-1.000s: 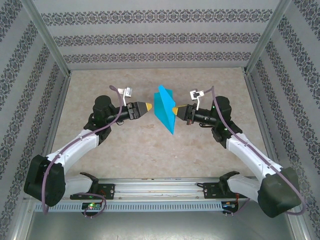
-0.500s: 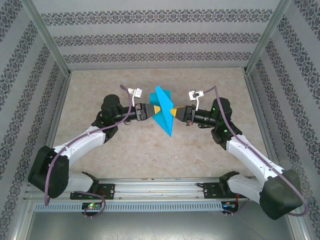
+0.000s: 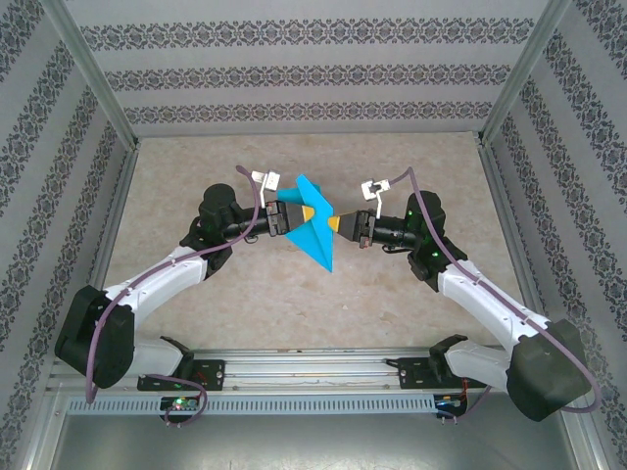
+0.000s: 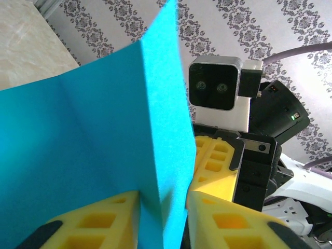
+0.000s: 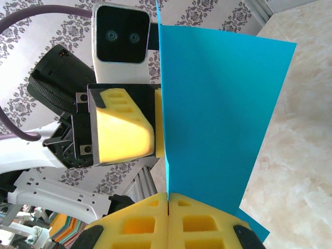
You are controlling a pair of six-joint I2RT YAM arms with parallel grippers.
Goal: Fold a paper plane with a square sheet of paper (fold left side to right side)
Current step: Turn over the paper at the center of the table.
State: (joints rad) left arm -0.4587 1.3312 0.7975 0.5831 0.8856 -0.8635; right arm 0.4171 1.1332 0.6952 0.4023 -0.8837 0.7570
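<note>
thin teal-blue square sheet of paper [image 3: 315, 227] is creased and standing on edge over the beige marbled table [image 3: 245, 294], mid-workspace, between both arms. right gripper [image 5: 168, 199]: yellow fingers pressed flat together, paper edge clamped in the seam. left gripper [image 4: 162, 207]: jaws narrow, one yellow finger on each side of a paper flap by the fold. can't tell if it's actually pinching. grippers face each other tip to tip, close, with the paper between. lower paper corner points toward the arm bases.
</note>
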